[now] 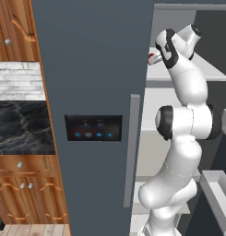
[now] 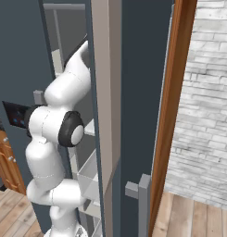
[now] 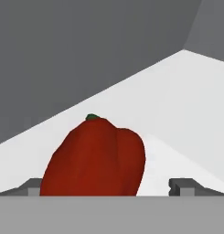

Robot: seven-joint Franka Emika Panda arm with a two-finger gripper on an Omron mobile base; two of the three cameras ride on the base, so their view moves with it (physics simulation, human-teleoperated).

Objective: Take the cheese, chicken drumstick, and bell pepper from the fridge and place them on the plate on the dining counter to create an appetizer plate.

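Claw (image 3: 111,188) is wide open inside the fridge (image 1: 91,69), fingertips either side of the bell pepper (image 3: 96,157). Pepper sits on the white shelf (image 3: 177,114), stem at 12 o'clock.

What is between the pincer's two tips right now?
In the hand view, the red pepper sits on the white fridge shelf between the open pincer's tips, nearer one of them. Nothing else lies there.

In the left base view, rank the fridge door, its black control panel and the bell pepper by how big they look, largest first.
1. fridge door, spanning the picture top to bottom.
2. black control panel, a small rectangle on that door.
3. bell pepper, a tiny red patch beside the arm; it sits farther back and is partly hidden, so its true size is unsure.
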